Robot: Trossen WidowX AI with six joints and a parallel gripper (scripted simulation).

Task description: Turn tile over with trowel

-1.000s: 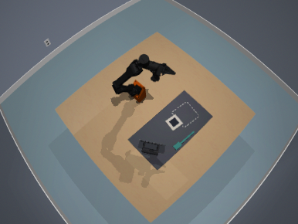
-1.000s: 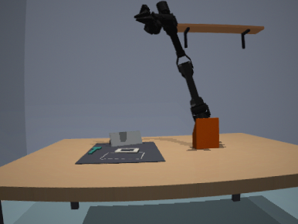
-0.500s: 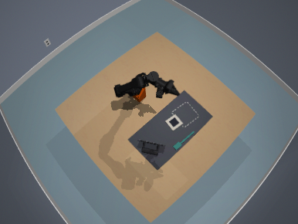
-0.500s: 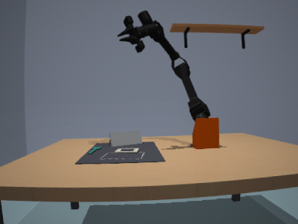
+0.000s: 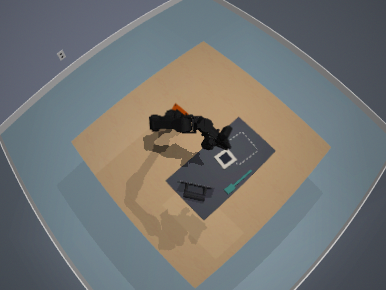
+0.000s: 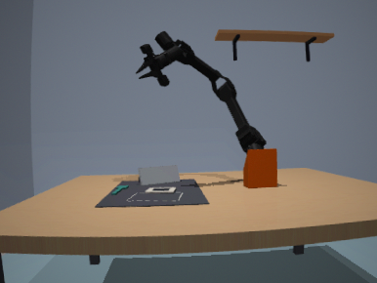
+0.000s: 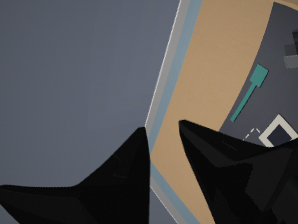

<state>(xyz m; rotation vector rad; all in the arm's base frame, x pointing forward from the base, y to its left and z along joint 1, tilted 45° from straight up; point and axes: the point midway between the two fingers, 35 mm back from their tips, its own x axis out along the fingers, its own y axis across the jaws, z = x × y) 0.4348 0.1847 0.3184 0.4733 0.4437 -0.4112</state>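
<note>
The tile [image 5: 217, 158] [image 6: 161, 192] [image 7: 279, 118] lies flat on the mat [image 5: 202, 175] [image 6: 195, 200] [image 7: 272, 30], a dark square within a pale border on its upper face. It lies at the inner edge of the dashed outline [image 5: 257, 149] [image 6: 156, 201]. The green trowel [image 5: 229, 189] [image 6: 119, 189] [image 7: 259, 75] lies on the mat near its edge, apart from the tile. My gripper [image 5: 228, 145] [image 6: 138, 75] [image 7: 162, 129] is high above the table, fingers a little apart with nothing between them. In the wrist view the right finger hides part of the tile.
A dark rack [image 5: 194, 195] stands on the mat's other end; its pale panel [image 6: 158, 174] shows in the exterior view. The arm rises from an orange block [image 6: 261, 168]. A wall shelf [image 6: 273, 35] hangs behind the arm.
</note>
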